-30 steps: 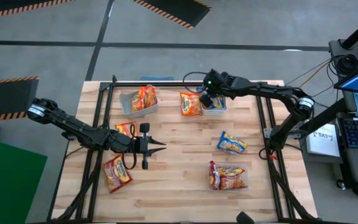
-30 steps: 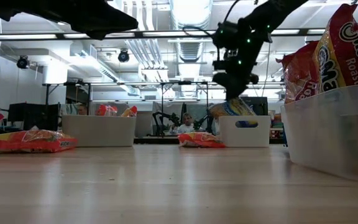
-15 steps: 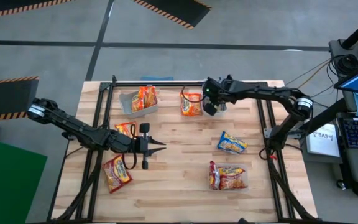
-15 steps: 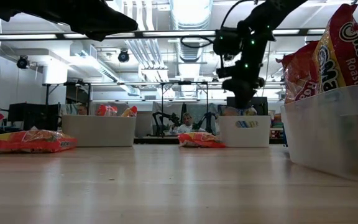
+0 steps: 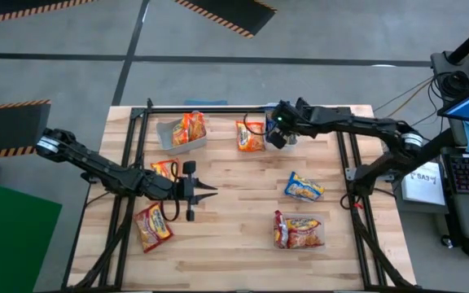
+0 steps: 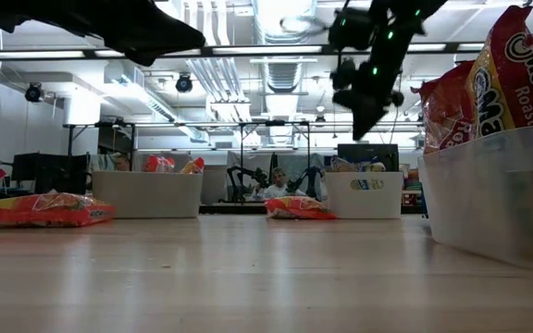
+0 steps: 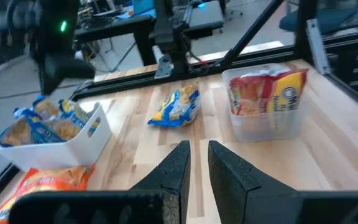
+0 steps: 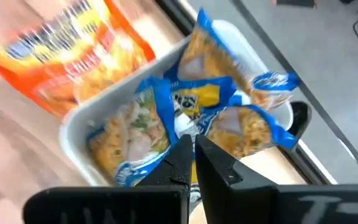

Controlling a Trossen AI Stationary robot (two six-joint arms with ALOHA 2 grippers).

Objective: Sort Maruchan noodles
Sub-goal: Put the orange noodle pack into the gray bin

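Note:
Noodle packets lie about the wooden table. An orange packet (image 5: 249, 136) lies flat at the far middle, and a blue-and-yellow packet (image 5: 304, 187) lies at the right. Two more, an orange one (image 5: 163, 169) and a red one (image 5: 153, 226), lie near my left arm. Blue-and-yellow packets (image 8: 185, 118) fill a white container (image 8: 79, 134), and my right gripper (image 5: 273, 140) hangs shut above it, holding nothing. My left gripper (image 5: 212, 193) is level over the table's middle left. Its fingers (image 7: 179, 165) are nearly together, with nothing between them.
A white container (image 5: 169, 137) at the far left holds orange packets (image 5: 190, 128). A clear container (image 5: 300, 238) at the near right holds red packets (image 5: 298, 228). Black frame rails (image 5: 218, 108) run along the far edge and both sides. Bare wood lies in the middle.
My right gripper has risen from just above the white container and gone a little toward the table's right edge. The blue-and-yellow packet that stood up under it now lies lower in the container.

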